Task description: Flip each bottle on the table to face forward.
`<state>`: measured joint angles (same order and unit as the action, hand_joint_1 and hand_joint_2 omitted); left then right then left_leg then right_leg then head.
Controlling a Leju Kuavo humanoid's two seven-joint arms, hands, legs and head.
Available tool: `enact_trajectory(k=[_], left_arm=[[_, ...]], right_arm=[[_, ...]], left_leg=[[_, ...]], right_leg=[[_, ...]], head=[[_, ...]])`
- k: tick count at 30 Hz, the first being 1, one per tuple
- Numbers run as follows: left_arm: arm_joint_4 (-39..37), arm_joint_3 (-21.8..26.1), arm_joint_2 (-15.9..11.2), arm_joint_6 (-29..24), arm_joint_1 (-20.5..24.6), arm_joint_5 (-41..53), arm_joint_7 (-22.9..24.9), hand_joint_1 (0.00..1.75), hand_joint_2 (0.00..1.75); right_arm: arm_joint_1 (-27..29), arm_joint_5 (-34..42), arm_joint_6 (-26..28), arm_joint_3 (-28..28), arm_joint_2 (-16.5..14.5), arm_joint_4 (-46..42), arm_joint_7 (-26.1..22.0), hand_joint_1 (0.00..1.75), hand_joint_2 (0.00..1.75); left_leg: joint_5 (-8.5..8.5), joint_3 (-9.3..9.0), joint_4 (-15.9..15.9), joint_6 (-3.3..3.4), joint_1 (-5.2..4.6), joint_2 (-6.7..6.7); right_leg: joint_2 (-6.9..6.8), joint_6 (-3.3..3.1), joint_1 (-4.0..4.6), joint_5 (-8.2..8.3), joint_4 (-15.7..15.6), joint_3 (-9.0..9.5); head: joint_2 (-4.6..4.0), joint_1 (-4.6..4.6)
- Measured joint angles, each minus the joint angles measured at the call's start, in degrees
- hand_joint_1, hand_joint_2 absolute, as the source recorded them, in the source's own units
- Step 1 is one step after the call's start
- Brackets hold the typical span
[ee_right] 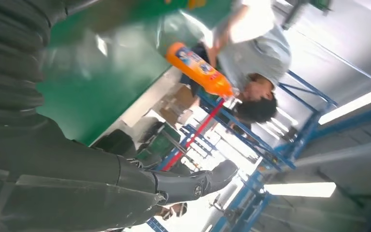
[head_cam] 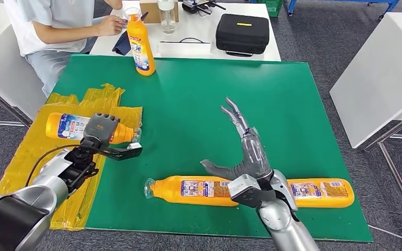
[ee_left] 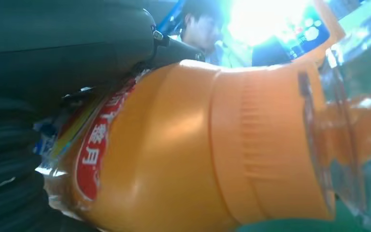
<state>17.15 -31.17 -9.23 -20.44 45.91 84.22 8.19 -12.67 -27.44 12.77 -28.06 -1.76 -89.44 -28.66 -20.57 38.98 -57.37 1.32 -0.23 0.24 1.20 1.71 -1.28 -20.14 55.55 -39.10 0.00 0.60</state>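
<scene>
**Three bottles down, one upright: most of the flipping looks undone**

Nearest the head camera, the right hand (head_cam: pixel 247 157) hovers over the bench (head_cam: pixel 199 104), its fingers (head_cam: pixel 234 116) spread apart and holding nothing, well above the front-left bottle (head_cam: pixel 188 189), which lies on its side along the near edge. Beside it, end to end behind the wrist, lies the front-right bottle (head_cam: pixel 322 191), also flat. The left hand (head_cam: pixel 100 130) is open over the yellow-sheet bottle (head_cam: pixel 68 126), lying on a crinkled yellow sheet (head_cam: pixel 31 157) at the bench's left edge; the left wrist view shows that bottle's neck (ee_left: pixel 251 145) close up.

Only the upright bottle (head_cam: pixel 140 44) at the far edge stands, so three probably remain.

A seated person (head_cam: pixel 57 26) works at the white table (head_cam: pixel 199 42) beyond, beside a black case (head_cam: pixel 242 32). Nothing blocks the near bottles, though their end-to-end lie leaves little turning room.
</scene>
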Motion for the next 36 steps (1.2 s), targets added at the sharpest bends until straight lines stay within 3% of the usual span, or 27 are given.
enact_trajectory(k=[9,13,16,18,22,24,28,30,36], left_arm=[[-0.1,8.6,1.6,-2.4,-2.0,-5.1,-7.3,0.0,1.75],[0.0,11.1,2.5,-2.9,-2.3,-5.7,-8.9,0.0,0.0],[0.3,13.2,3.3,-4.9,-2.4,-7.0,-11.5,0.0,0.0],[1.0,15.6,4.2,-7.0,-2.4,-10.5,-16.0,0.0,0.0],[2.4,21.3,6.0,-7.9,-2.1,-16.9,-23.0,0.0,1.75],[3.1,23.6,6.9,-7.1,-2.0,-20.8,-26.9,0.0,1.75],[6.8,29.8,9.5,-3.8,-2.2,-34.0,-40.4,0.0,1.75],[10.0,31.6,10.9,-2.2,-2.8,-38.1,-44.9,0.0,1.75],[22.2,30.9,14.8,0.4,-6.8,-43.1,-46.8,0.0,1.75]], right_arm=[[-2.2,-13.3,-7.3,-4.8,1.5,3.3,5.7,0.0,1.75],[-2.9,-16.0,-9.4,-6.6,2.2,4.5,6.2,0.0,1.75],[-4.0,-19.0,-11.9,-8.4,3.0,5.7,6.8,0.0,1.75],[-4.8,-20.7,-13.1,-9.7,3.5,7.0,6.9,0.0,1.75],[-6.3,-21.9,-14.0,-11.5,4.3,9.2,6.9,0.0,1.75],[-6.9,-22.6,-14.3,-12.0,4.5,10.1,7.2,0.0,1.75],[-7.9,-26.2,-14.2,-13.2,4.9,13.3,9.7,0.0,1.75],[-8.0,-27.3,-14.0,-13.7,5.1,15.0,10.4,0.0,1.75],[-7.7,-28.6,-13.8,-15.0,5.9,19.1,11.3,0.0,1.75]], left_leg=[[0.01,0.01,0.0,0.01,-0.01,-0.1],[0.01,0.02,0.0,0.01,-0.01,-0.11],[0.01,0.02,0.0,0.01,-0.01,-0.11],[0.01,0.02,0.0,0.01,-0.01,-0.13],[0.02,0.02,0.0,0.02,-0.02,-0.15],[0.02,0.02,0.0,0.02,-0.03,-0.14],[0.02,0.02,0.0,0.02,-0.03,-0.15],[0.02,0.02,0.0,0.02,-0.03,-0.17],[-0.03,0.03,0.0,0.03,-0.04,-0.16]], right_leg=[[-0.03,0.01,-0.01,0.0,0.0,0.0],[-0.03,0.02,-0.01,0.0,0.0,0.0],[-0.04,0.02,-0.01,0.0,0.0,0.0],[-0.05,0.02,-0.01,0.0,0.0,0.0],[-0.07,0.03,-0.02,0.01,0.0,0.02],[-0.06,0.04,-0.02,0.02,0.0,0.02],[-0.08,0.04,-0.02,0.02,0.0,0.02],[-0.11,0.04,-0.02,0.02,0.0,0.02],[-0.11,0.06,-0.04,0.0,0.0,0.02]], head=[[0.0,0.01],[0.0,0.01],[0.0,0.01],[0.0,0.01],[0.0,0.01],[0.0,0.01],[0.0,0.01],[0.0,0.01],[0.0,0.01]])
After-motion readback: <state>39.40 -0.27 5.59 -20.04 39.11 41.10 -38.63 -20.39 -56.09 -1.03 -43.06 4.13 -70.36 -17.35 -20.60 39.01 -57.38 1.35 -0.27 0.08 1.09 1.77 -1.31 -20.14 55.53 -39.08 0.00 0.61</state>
